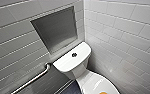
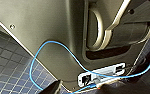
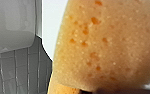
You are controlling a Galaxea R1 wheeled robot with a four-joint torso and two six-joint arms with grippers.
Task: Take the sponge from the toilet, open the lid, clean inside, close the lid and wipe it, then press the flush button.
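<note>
The white toilet [image 1: 71, 61] stands in the corner with its lid [image 1: 96, 83] down over the bowl. In the middle of the cistern top sits the round dark flush button [image 1: 74, 54]. A sliver of the orange sponge [image 1: 103, 93] shows at the bottom edge of the head view, on or just above the lid. The sponge [image 3: 106, 45] looms large and porous right in front of the right wrist camera, with my right gripper shut on it. My left gripper is open and holds nothing; its wrist camera faces my own grey body and a blue cable [image 2: 41, 57].
White tiled walls close in on both sides of the toilet. A grey recessed niche [image 1: 54, 28] sits in the wall above the cistern, and a metal grab rail [image 1: 33, 80] runs along the left wall. The floor has dark blue tiles [image 2: 8, 65].
</note>
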